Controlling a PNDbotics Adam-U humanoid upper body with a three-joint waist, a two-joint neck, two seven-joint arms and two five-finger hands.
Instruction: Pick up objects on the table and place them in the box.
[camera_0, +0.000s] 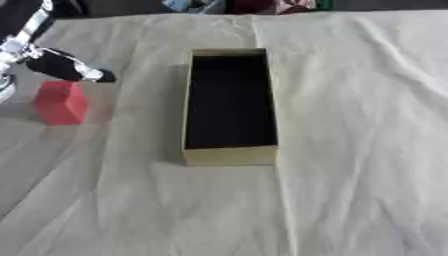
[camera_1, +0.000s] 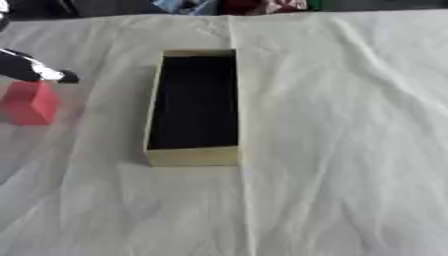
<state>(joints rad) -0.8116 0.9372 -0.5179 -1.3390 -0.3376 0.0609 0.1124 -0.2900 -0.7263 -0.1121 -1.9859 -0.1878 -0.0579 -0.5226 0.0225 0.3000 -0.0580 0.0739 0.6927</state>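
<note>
Here the left hand (camera_0: 63, 66) is seen just above the red block (camera_0: 60, 102), finger state unclear, left of the box (camera_0: 229, 155) on the cloth-covered tabletop (camera_0: 350, 150).

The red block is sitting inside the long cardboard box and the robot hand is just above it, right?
Not quite. The red block sits on the white cloth, left of the long cardboard box, which looks empty. The left robot hand is indeed just above it, as the left eye view shows.
</note>
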